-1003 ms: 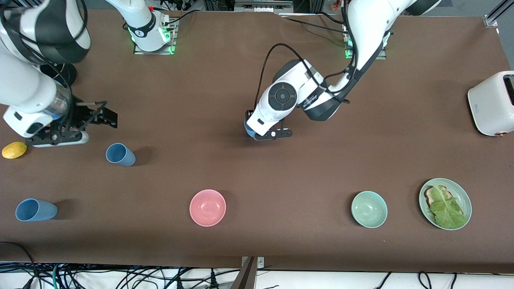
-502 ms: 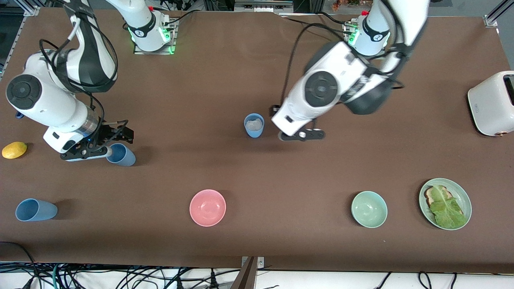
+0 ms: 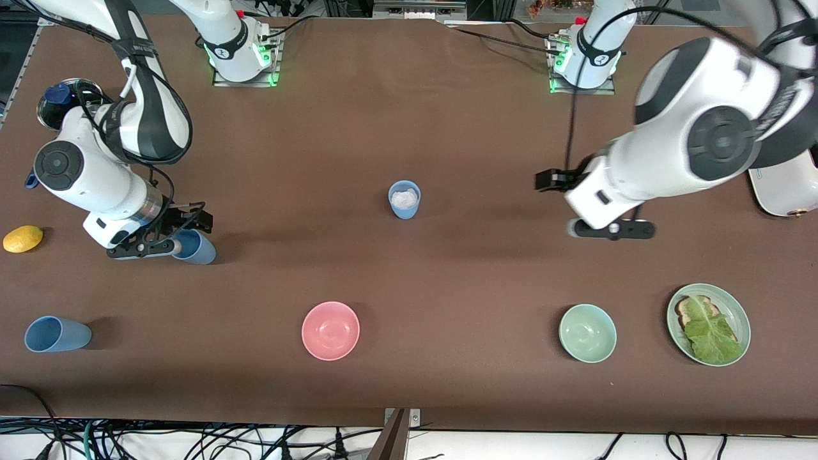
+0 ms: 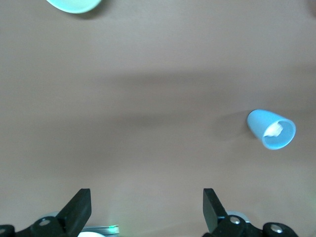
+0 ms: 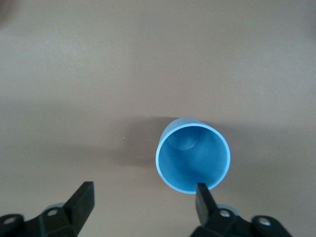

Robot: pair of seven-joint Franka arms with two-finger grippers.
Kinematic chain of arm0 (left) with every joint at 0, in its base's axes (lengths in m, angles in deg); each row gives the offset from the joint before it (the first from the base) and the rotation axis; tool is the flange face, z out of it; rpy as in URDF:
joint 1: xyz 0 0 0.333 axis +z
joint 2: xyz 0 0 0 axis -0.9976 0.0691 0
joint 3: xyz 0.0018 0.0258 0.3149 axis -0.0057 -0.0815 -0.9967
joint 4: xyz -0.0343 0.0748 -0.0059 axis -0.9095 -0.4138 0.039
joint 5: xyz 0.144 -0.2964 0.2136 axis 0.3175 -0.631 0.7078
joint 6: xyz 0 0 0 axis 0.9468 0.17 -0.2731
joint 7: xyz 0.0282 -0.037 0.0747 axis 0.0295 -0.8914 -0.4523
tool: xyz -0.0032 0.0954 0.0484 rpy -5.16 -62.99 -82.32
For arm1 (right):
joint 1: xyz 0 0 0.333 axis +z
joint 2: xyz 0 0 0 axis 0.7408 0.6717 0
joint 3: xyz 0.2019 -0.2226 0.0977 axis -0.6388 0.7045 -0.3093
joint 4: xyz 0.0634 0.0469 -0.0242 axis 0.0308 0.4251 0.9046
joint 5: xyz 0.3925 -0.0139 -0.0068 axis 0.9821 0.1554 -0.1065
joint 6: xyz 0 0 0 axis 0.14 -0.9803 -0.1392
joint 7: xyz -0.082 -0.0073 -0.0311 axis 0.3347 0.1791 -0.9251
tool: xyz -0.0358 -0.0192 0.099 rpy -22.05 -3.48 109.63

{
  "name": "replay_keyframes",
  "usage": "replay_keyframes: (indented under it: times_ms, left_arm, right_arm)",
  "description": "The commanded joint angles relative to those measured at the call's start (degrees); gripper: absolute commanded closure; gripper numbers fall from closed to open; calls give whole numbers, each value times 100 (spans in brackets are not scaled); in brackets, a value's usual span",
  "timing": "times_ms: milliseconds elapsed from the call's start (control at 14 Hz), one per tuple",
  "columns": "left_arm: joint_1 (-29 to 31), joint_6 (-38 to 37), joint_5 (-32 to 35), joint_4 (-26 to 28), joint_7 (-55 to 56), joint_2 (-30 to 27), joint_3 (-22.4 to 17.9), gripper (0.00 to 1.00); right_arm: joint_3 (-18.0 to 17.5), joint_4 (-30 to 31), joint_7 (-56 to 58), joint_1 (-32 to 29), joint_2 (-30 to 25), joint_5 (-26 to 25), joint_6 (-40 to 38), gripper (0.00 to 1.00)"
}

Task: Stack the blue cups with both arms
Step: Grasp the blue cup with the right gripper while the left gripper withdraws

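Blue cup (image 5: 193,155) rim beside right hand (image 5: 143,202) spread, left hand (image 4: 146,210) spread over bare brown table (image 3: 486,268).

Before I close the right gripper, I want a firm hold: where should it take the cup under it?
Probably across the rim wall of the blue cup, coming straight down. It stands upright, mouth open and empty, beside the right gripper, whose fingers are spread.

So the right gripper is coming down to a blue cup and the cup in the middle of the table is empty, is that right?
Not quite. The cup in the middle of the table is not empty: the front view shows something white inside it. The rest holds: the right gripper is coming down to a blue cup.
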Motion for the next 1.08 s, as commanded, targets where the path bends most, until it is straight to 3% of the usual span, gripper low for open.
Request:
replay_keyframes:
  times_ms: [0,215,358,502,645,860,1003]
  left_arm:
    - [135,-146,108,161,-828,-459,-244,0]
    - [30,-286,178,197,-1417,-768,-675,0]
    - [-573,-235,161,302,-1883,-996,-1525,0]
    - [-1189,237,90,853,-2174,-1408,-2370,0]
    - [-1761,975,81,1783,-2201,-1927,-3004,0]
    - [-1764,2013,-67,2674,-2158,-2446,-3199,0]
    - [-1371,2253,-191,2711,-2183,-2439,-3165,0]
  right_arm:
    - [-19,193,102,-33,50,-28,320,17]
    - [-19,194,252,-147,120,-37,391,23]
    - [-19,194,409,-192,208,-37,531,27]
    - [-19,194,428,-218,235,-37,566,29]
    - [-19,185,428,-218,270,-28,575,31]
    - [-19,176,419,-218,358,-28,698,34]
    - [-19,185,384,-218,402,-28,751,36]
